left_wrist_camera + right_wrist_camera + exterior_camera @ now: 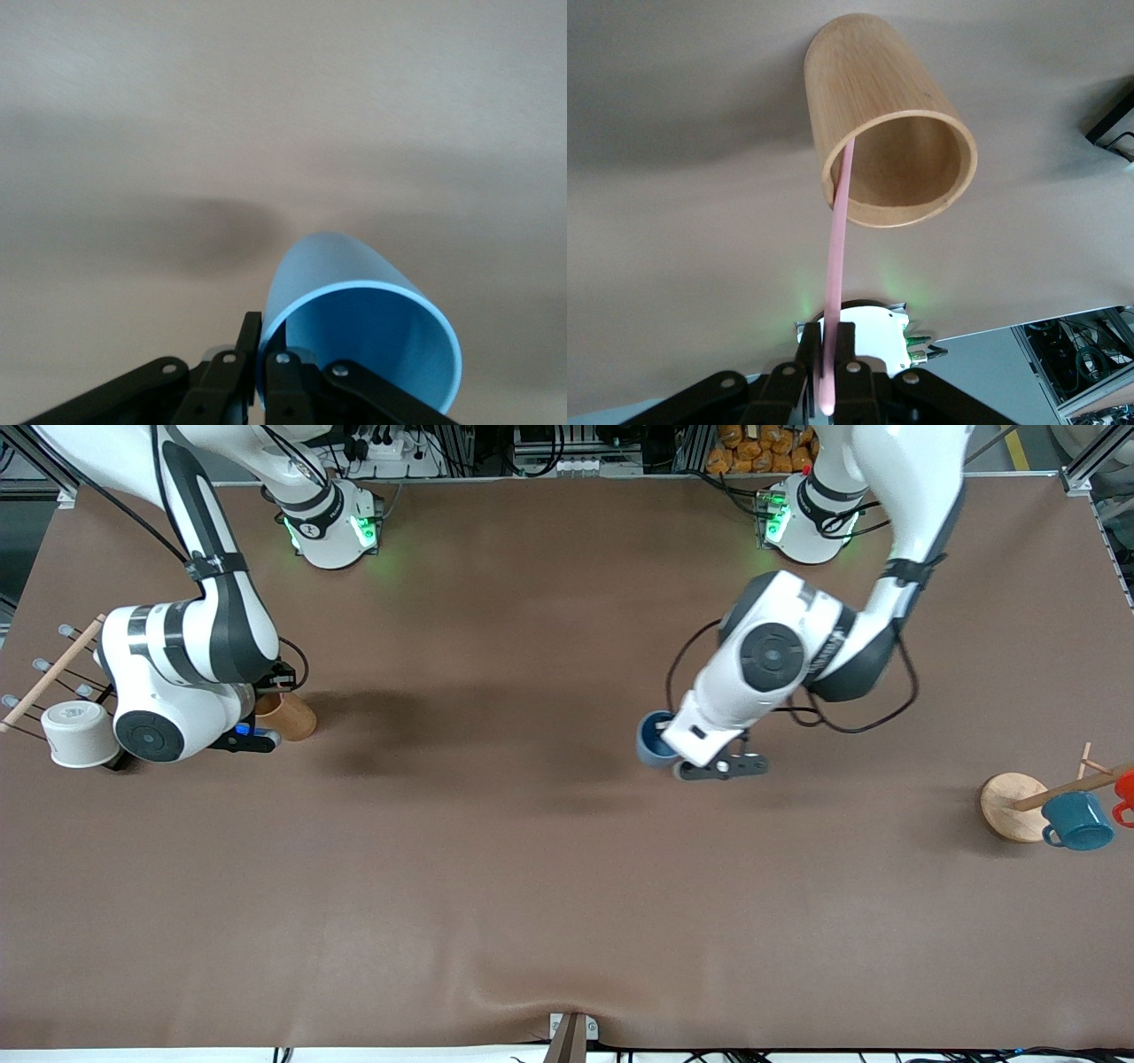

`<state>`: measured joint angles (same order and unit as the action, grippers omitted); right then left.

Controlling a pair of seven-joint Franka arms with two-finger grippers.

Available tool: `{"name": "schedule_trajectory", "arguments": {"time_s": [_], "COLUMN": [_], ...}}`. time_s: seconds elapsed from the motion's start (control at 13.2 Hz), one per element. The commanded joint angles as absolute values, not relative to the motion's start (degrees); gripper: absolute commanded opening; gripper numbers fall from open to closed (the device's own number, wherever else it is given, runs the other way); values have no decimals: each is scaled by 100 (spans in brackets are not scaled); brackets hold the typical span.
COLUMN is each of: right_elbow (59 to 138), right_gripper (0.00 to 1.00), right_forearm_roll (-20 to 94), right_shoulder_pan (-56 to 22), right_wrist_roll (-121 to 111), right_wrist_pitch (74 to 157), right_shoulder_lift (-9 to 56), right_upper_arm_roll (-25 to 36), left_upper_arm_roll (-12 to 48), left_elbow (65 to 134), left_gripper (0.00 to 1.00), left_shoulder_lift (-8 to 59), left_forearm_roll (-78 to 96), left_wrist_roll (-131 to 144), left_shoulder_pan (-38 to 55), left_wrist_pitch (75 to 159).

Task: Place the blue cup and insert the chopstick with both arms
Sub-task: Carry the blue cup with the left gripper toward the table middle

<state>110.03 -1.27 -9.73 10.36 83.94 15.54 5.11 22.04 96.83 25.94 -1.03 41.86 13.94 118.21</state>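
nearest the camera, my left hand [261, 376] pinched the blue cup [363, 332] by its rim over mid surface [532, 886], ready to set down. my right hand [830, 376] gripped the chopstick [837, 266], its tip inside the wooden cup [890, 133], toward the right arm's end.

A plain light-blue cup [354, 319] was observed, and a pale-pink chopstick [837, 257]. A tan wooden cup [890, 133] with visible grain was noted. The table [532, 868] was covered in uniform brown. A teal mug [1076, 821] and white cup [78, 732] were recorded.
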Motion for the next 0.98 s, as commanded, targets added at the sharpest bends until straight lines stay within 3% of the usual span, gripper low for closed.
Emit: {"name": "schedule_trajectory", "arguments": {"time_s": [0.0,0.6,0.68,0.75,0.83,0.91], "right_elbow": [10934,10486,10355,10223,10048,9820], "right_gripper": [6,0,0,0,0,0], "right_forearm_roll": [-97,-123,-123,-123,-114,-114], "right_shoulder_pan": [-958,-800,-800,-791,-765,-756], "right_wrist_roll": [1046,1055,1055,1055,1055,1055], "right_wrist_pitch": [8376,7709,7543,7376,7226,7024], "right_shoulder_lift": [1521,1503,1512,1512,1512,1512], "right_upper_arm_roll": [510,554,554,562,554,554], "left_upper_arm_roll": [2127,2118,2118,2109,2118,2118], "left_elbow": [9290,9334,9334,9351,9352,9343], "left_gripper": [0,2,17,44,99,100], "left_shoulder_lift": [3066,3734,3779,3788,3788,3745], "left_forearm_roll": [-132,-1044,-1142,-1177,-1186,-1187], "left_wrist_roll": [4902,6589,6853,6951,6961,6944], "left_shoulder_pan": [1835,2610,2654,2689,2689,2689], "left_wrist_pitch": [12091,12901,12946,12946,12946,12938]}}
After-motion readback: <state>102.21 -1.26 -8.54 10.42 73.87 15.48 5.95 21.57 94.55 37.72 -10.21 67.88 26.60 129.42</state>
